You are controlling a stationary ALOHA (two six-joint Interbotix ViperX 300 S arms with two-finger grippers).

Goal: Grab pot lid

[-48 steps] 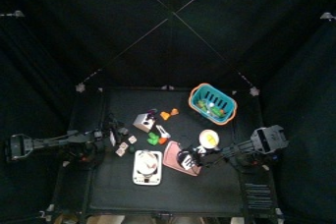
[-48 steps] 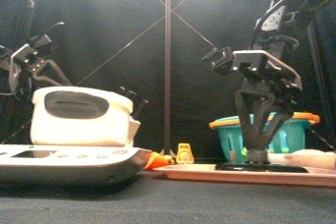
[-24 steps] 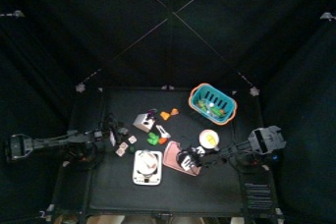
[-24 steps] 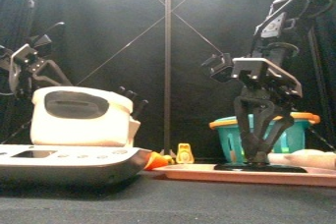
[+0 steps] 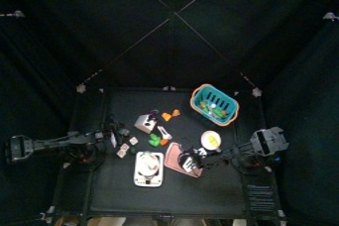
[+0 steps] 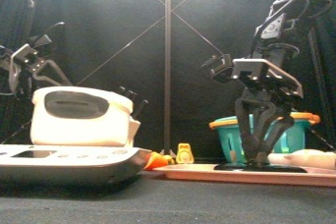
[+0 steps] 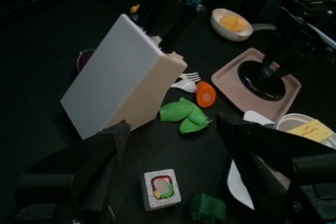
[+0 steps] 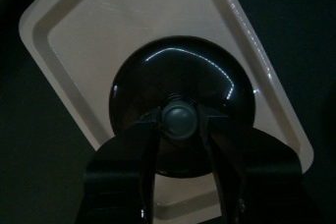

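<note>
Right gripper (image 8: 180, 154) poised over the pot lid's knob (image 8: 180, 120)

The pot lid (image 8: 178, 100), glossy black and probably rigid and slippery, lies on a pink tray (image 8: 79, 31) at the desk's near right. Its small central knob looks like the only sound hold; the jaws stand apart on either side of it, not yet clamped. The left gripper (image 7: 171, 164) rests at the left, jaws apart.

lid (image 8: 183, 105): glossy black, smooth, catching highlights
tray (image 8: 79, 31): pale pink, smooth plastic look, shiny
basket (image 5: 215, 104): teal plastic
table (image 5: 119, 106): matt black
</note>
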